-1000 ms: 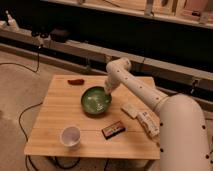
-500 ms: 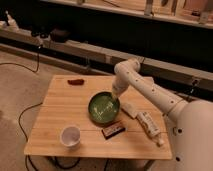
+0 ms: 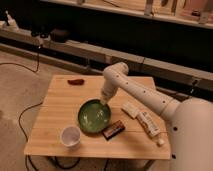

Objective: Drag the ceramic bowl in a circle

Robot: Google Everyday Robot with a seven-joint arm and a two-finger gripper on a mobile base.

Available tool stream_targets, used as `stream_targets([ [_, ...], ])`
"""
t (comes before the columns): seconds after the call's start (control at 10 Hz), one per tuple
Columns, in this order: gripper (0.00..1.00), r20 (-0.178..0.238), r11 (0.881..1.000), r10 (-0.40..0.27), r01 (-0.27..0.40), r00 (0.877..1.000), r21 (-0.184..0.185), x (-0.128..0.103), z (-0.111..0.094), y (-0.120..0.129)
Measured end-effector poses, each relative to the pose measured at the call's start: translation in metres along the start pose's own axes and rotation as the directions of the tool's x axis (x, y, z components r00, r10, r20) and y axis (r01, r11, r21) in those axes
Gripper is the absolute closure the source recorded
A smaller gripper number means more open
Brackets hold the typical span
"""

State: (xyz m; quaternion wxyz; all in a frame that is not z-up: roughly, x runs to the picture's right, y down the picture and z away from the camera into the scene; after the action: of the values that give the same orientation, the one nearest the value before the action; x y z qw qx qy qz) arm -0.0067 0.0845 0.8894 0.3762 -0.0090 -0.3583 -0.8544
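Green glossy ceramic bowl [image 3: 93, 118], darker rim, shallow; hand [image 3: 104, 101] pressed together at rim.

I can read no text, label, brand or number anywhere in my view; the white packet [image 3: 149, 123] on the table [image 3: 50, 131] shows no legible print. The gripper [image 3: 104, 101], fingers closed, sits at the far rim of the ceramic bowl [image 3: 93, 119].

A wooden table [image 3: 52, 107] bears a white cup [image 3: 70, 136] at its near left and a small reddish object [image 3: 76, 81] far left. A dark bar [image 3: 113, 130] lies near centre, with pale packets [image 3: 149, 123] right.
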Motion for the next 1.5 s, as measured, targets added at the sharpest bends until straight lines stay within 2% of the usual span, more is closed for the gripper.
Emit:
stream_targets([
  [0.2, 1.0, -0.025, 0.999, 0.04, -0.039, 0.999, 0.023, 0.039, 0.019, 0.012],
  [0.4, 1.0, -0.049, 0.994, 0.111, -0.11, 0.993, 0.015, 0.06, 0.024, 0.047],
  [0.5, 1.0, -0.065, 0.988, 0.155, -0.156, 0.986, -0.003, 0.063, 0.018, 0.071],
  [0.7, 1.0, -0.082, 0.971, 0.23, -0.234, 0.97, -0.042, 0.05, 0.005, 0.112],
  [0.8, 1.0, -0.083, 0.96, 0.267, -0.273, 0.96, -0.065, 0.036, -0.002, 0.131],
  [1.0, 1.0, -0.065, 0.937, 0.324, -0.33, 0.944, -0.116, -0.008, -0.018, 0.158],
  [1.2, 1.0, -0.032, 0.933, 0.328, -0.329, 0.944, -0.149, -0.044, -0.026, 0.157],
  [1.3, 1.0, -0.011, 0.938, 0.309, -0.306, 0.951, -0.16, -0.059, -0.028, 0.146],
  [1.5, 1.0, 0.015, 0.969, 0.203, -0.198, 0.979, -0.151, -0.056, -0.02, 0.093],
])
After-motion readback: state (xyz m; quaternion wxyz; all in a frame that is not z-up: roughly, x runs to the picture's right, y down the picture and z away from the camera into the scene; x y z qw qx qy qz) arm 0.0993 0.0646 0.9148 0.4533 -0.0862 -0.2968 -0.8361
